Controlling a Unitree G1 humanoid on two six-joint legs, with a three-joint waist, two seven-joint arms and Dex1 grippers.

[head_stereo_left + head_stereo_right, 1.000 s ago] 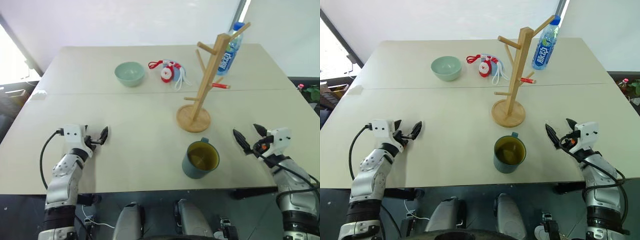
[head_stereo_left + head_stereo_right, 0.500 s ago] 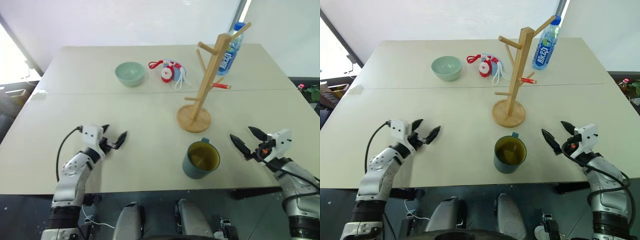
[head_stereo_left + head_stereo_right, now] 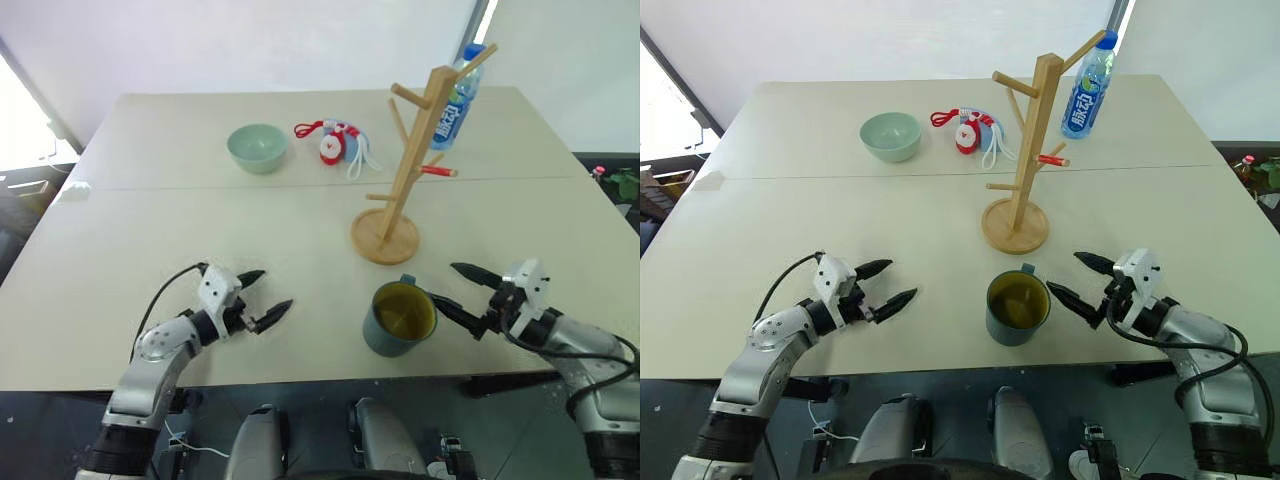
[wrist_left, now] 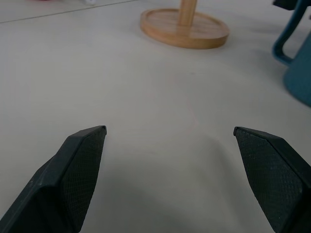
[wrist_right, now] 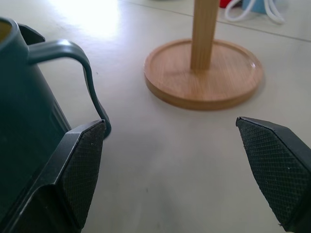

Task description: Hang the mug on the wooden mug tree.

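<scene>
We hold both arms low and nearly level, turned inward. The mug (image 3: pixel 399 319) stands just beside our spread right gripper (image 3: pixel 455 289); our left gripper (image 3: pixel 262 295), also spread, is well apart.

I am facing a grey-blue mug (image 3: pixel 398 320) showing yellow-green inside, a light-wood mug tree (image 3: pixel 405 170), a pale green bowl (image 3: pixel 257 147) and a beige surface (image 3: pixel 200 230).

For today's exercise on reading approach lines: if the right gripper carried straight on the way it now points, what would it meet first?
Probably the mug: the open right gripper points at its side by the handle, one finger nearly there.
</scene>
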